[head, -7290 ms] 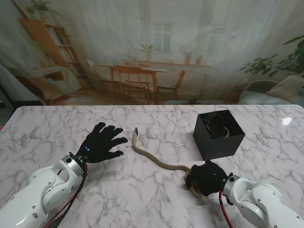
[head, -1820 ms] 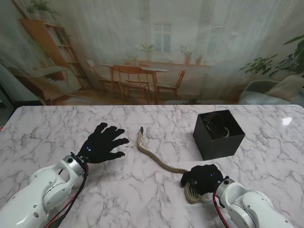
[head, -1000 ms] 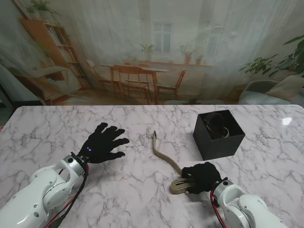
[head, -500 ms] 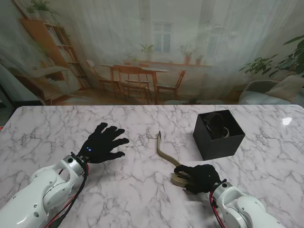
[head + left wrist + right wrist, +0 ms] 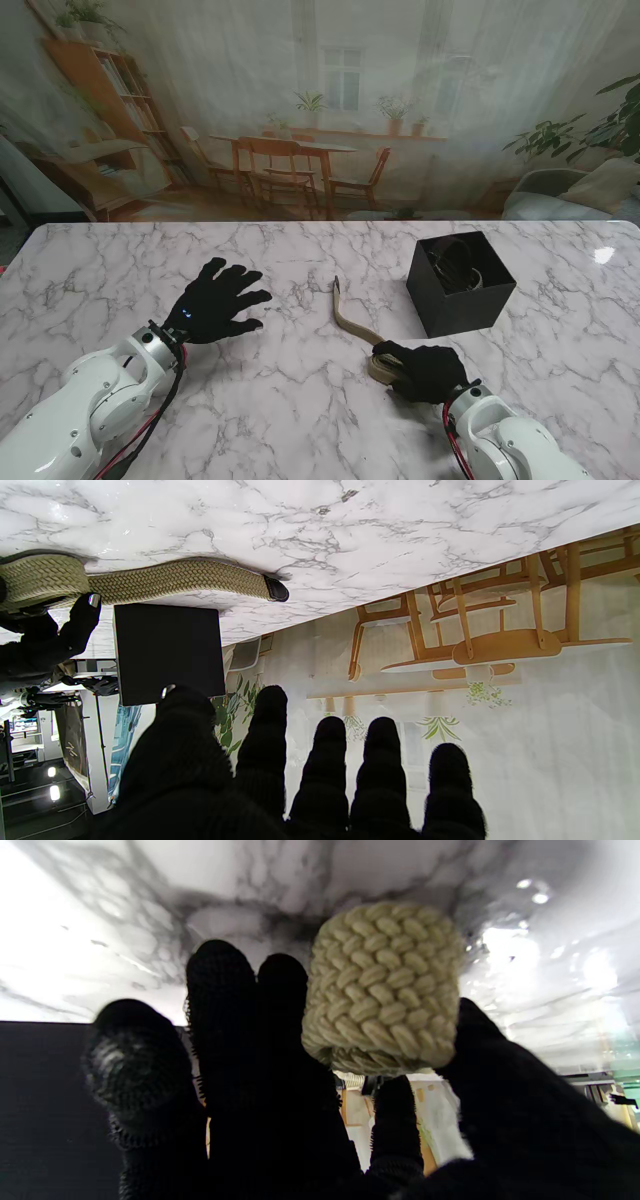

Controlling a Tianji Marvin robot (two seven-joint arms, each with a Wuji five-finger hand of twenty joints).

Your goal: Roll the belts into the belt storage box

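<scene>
Right hand (image 5: pixel 428 370): fingers closed around the belt's (image 5: pixel 352 325) rolled end.
Left hand (image 5: pixel 215 301): spread flat, holding nothing.
Box (image 5: pixel 460 283): beside the belt.

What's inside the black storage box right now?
The box holds at least one dark coiled belt with a pale buckle or lining showing. Its near wall hides the bottom, so I cannot count how many belts it holds.

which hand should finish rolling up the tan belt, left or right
Right. The right hand already grips the coiled part of the tan belt, near the black box. The left hand is held open above the table, apart from the belt.
</scene>
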